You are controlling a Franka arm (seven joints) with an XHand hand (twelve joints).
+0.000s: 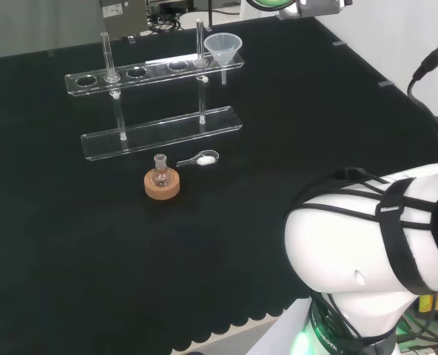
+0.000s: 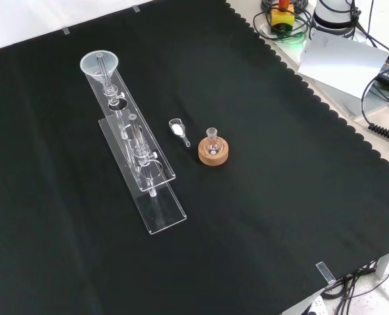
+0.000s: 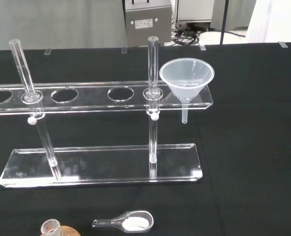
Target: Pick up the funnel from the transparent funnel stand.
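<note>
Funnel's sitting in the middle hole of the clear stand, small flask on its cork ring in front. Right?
Not quite. The funnel sits in the end hole of the stand, at the right end in the wrist view. The flask does stand on its cork ring in front.

No readable text from my station. Grey box [image 3: 147,18] behind desk [image 3: 253,147] carries small white label [image 3: 146,23], print too fine to make out. Same box [image 1: 123,9] in head view: label illegible. Funnel [image 3: 187,78], stand [image 3: 99,96]: no markings seen.
</note>
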